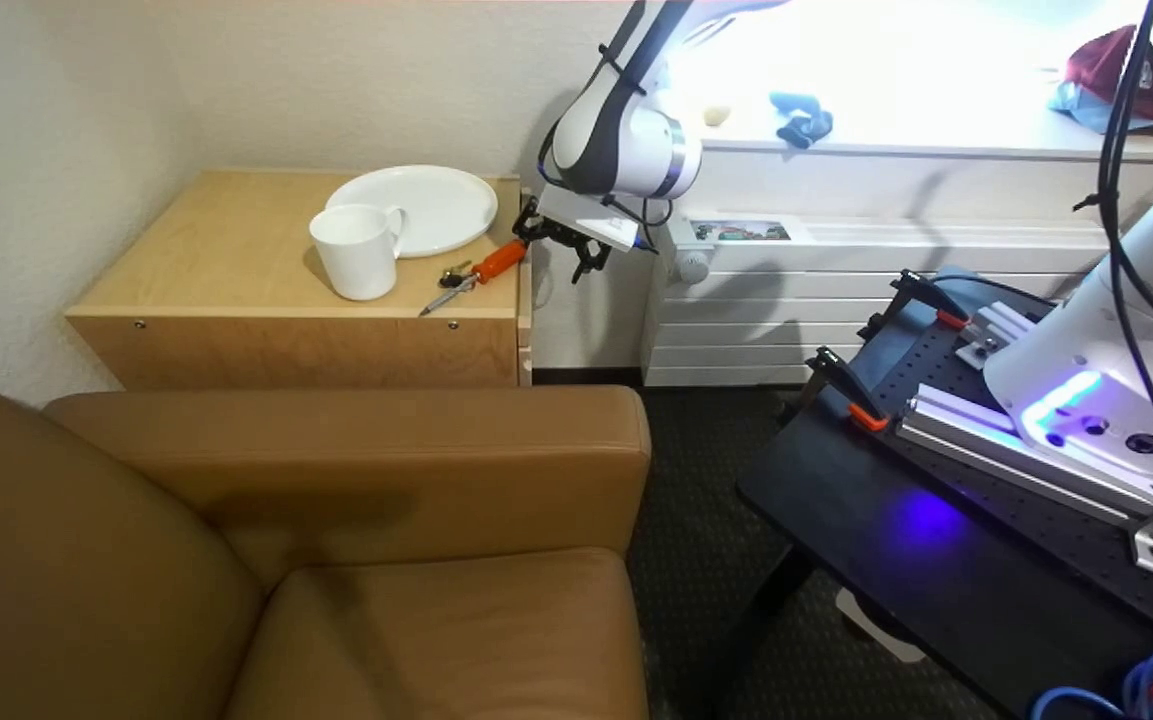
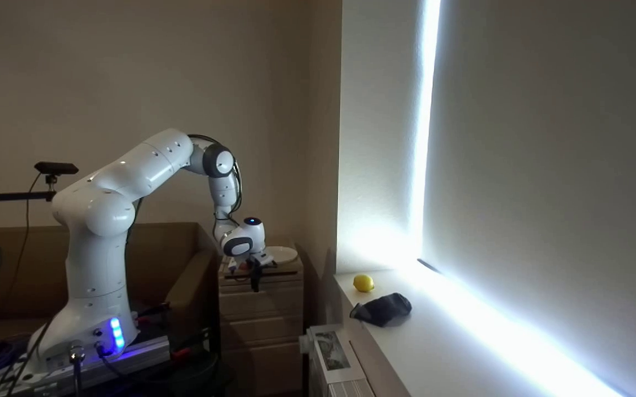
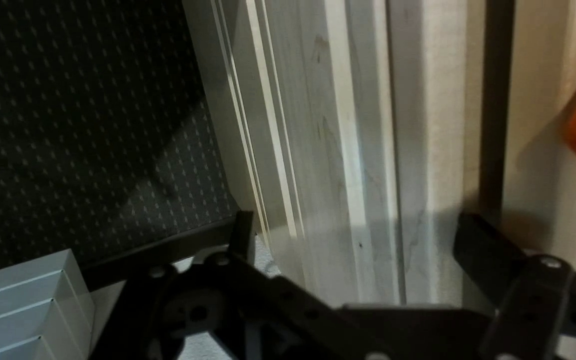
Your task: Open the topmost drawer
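Note:
The light tan bedside cabinet stands against the wall. Its topmost drawer is the shallow front just under the tabletop; its front edge also shows in the wrist view. A dark gap runs between the drawer's upper edge and the tabletop. My gripper is at the cabinet's front edge, fingers wide apart and empty. In the wrist view the gripper spans the drawer front; its right finger is by the dark gap and its left finger is beyond the lower fronts. I cannot tell whether either finger touches wood.
A white mug, a white plate, an orange-handled screwdriver and keys lie on the cabinet top near my gripper. A brown sofa stands against the cabinet's side. A white radiator is beside the cabinet's front.

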Tool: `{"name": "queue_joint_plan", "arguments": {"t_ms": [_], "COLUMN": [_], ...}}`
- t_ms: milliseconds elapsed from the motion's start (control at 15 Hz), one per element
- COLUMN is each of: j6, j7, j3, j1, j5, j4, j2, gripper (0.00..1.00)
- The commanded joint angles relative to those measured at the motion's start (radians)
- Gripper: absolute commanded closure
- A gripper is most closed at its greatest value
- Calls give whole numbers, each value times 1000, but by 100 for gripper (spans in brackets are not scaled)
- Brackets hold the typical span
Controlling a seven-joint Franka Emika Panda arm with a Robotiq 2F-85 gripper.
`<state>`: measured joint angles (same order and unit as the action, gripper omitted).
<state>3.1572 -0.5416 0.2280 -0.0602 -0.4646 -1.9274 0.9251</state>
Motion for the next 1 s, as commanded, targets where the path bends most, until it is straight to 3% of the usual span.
{"name": "queue_joint_plan", "arguments": {"t_ms": [0,200,533,933], "j6": [-42,-42,-126,-256], "j7": [32,47,2,-16], "j3": [-33,-70,-230,-284], "j1": [-39,-69,-172,-166], "j5": [6,17,16,39], "j4": [42,30,-10,-62], "j2": [48,41,8,-33], "gripper": [0,0,0,0]}}
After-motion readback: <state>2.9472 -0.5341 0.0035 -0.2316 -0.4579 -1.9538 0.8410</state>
